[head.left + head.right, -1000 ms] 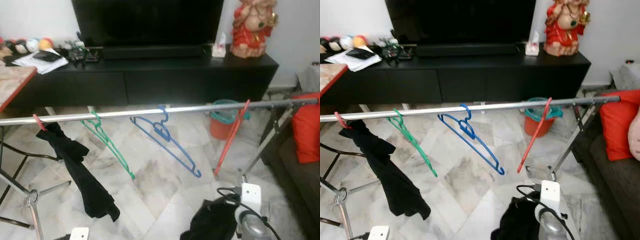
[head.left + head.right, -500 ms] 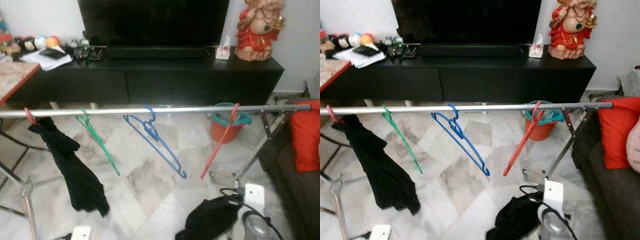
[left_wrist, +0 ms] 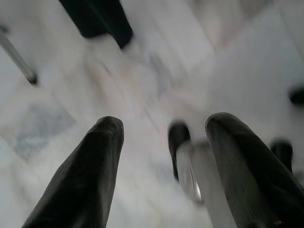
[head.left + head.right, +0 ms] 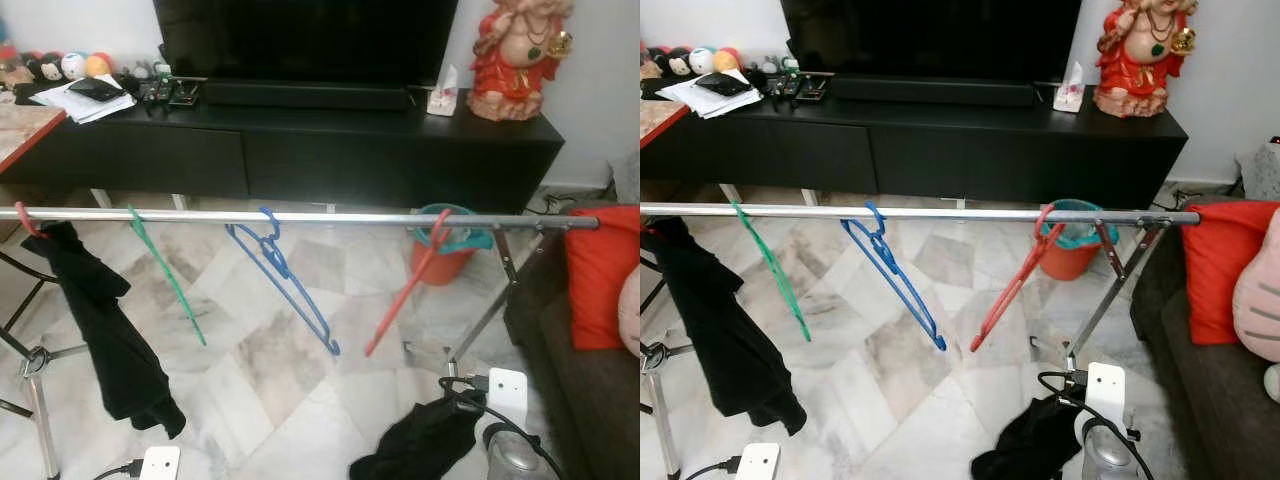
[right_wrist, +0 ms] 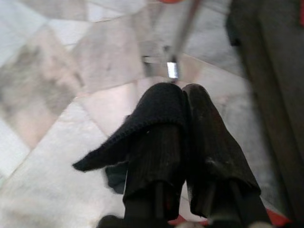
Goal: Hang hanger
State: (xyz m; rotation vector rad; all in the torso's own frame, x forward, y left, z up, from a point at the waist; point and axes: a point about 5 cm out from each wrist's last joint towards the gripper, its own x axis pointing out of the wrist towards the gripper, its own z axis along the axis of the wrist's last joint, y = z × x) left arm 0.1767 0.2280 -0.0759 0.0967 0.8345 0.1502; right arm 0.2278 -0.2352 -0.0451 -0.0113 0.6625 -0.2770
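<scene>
A steel clothes rail (image 4: pixel 330 217) runs across the room at mid height. On it hang a black garment (image 4: pixel 100 330) on a red hook at the far left, then an empty green hanger (image 4: pixel 165 285), an empty blue hanger (image 4: pixel 285 290) and an empty red hanger (image 4: pixel 410 285). Low on the right, my right gripper (image 5: pixel 183 95) is shut on a black cloth (image 4: pixel 420 445), which drapes over one finger. My left gripper (image 3: pixel 161 128) hangs open above the marble floor with nothing between its fingers (image 3: pixel 95 161).
Behind the rail stands a black TV cabinet (image 4: pixel 300 150) with a red statue (image 4: pixel 515 55). An orange bucket with a teal rim (image 4: pixel 450 250) sits beyond the rail. A grey sofa with a red cushion (image 4: pixel 600 280) lies right. A rack leg (image 4: pixel 40 400) stands at the left.
The whole picture has shifted, so the camera moved; the rail now looks level and sits further left. The right gripper still holds the black cloth.
</scene>
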